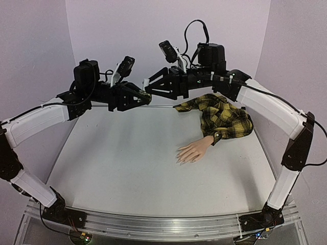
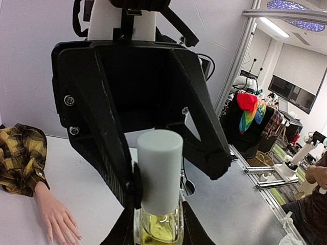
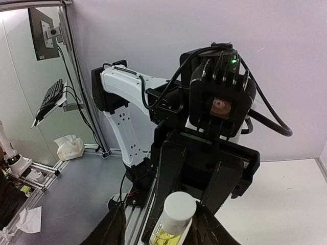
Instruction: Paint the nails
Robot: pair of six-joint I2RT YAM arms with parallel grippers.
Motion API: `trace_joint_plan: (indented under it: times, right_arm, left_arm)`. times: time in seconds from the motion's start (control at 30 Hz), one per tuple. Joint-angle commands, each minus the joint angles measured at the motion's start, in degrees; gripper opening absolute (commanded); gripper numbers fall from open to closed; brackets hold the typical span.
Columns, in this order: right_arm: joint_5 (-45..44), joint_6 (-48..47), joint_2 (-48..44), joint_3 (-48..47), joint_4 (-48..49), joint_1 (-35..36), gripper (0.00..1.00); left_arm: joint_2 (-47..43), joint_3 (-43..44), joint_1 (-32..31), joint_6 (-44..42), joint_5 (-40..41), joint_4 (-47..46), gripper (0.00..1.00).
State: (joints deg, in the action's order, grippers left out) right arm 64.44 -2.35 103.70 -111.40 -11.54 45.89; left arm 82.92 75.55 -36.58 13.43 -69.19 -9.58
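Above the back of the table, my left gripper [image 1: 145, 98] is shut on the glass body of a small yellowish bottle [image 2: 159, 224] with a white cap [image 2: 160, 171]. My right gripper [image 1: 148, 88] faces it, open around the cap [image 3: 179, 206]. In the left wrist view one right finger [image 2: 126, 190] touches the cap while the other [image 2: 218, 164] stands off it. The skin-coloured mannequin hand [image 1: 193, 151] lies palm down on the table, right of centre, in a yellow-and-black plaid sleeve [image 1: 225, 118]. Its nails [image 1: 180, 158] point towards the near left.
The white table top [image 1: 122, 168] ends in a metal rail [image 1: 163, 224] along the near edge, where both arm bases are bolted. Pale walls close in the back and both sides. The plaid sleeve lies bunched at the back right, under the right arm.
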Motion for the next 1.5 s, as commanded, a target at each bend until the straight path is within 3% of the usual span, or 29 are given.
trace_joint_plan:
  times: [0.0,0.47,0.57,0.7,0.8,0.87,1.07,1.2,1.4,1.47]
  right_arm:
    - [2.4,1.8,1.7,-3.7,2.7,0.1,0.39]
    - [3.3,1.9,2.6,-4.1,2.9,0.1,0.13]
    - [2.4,1.9,2.7,-3.5,2.9,0.1,0.07]
    - [-2.7,1.5,1.9,-0.7,2.9,0.4,0.00]
    - [-12.5,0.9,0.7,2.3,3.0,1.1,0.00]
    - [-23.8,2.8,0.6,3.8,3.0,1.9,0.00]
    - [-79.1,10.1,4.2,-0.3,-3.3,12.5,0.00]
    - [-89.0,12.5,8.0,-5.7,-6.2,15.6,0.00]
    - [-85.1,12.4,9.1,-9.8,-7.3,15.9,0.00]
    - [-83.4,11.6,8.1,-9.7,-7.4,15.9,0.07]
  left_arm:
    - [0.2,3.1,-0.4,0.4,-1.5,-2.3,0.00]
    - [-0.2,3.8,-0.4,-1.4,0.5,-0.2,0.00]
    - [-0.6,4.2,-0.4,-1.9,3.1,0.3,0.00]
    - [-1.8,5.1,-0.4,-3.0,13.5,2.6,0.00]
    - [-3.1,5.8,-0.4,-3.1,27.5,4.3,0.00]
    - [-3.6,6.5,-0.4,-3.1,37.1,5.4,0.00]
    - [-2.7,7.5,-0.7,-4.2,64.8,5.4,0.00]
    - [-1.0,8.1,-0.8,-4.1,67.5,4.5,0.00]
    - [-0.8,5.7,-0.8,-3.8,64.7,3.9,0.00]
    - [-1.8,3.9,-0.8,-3.9,63.4,3.6,0.00]
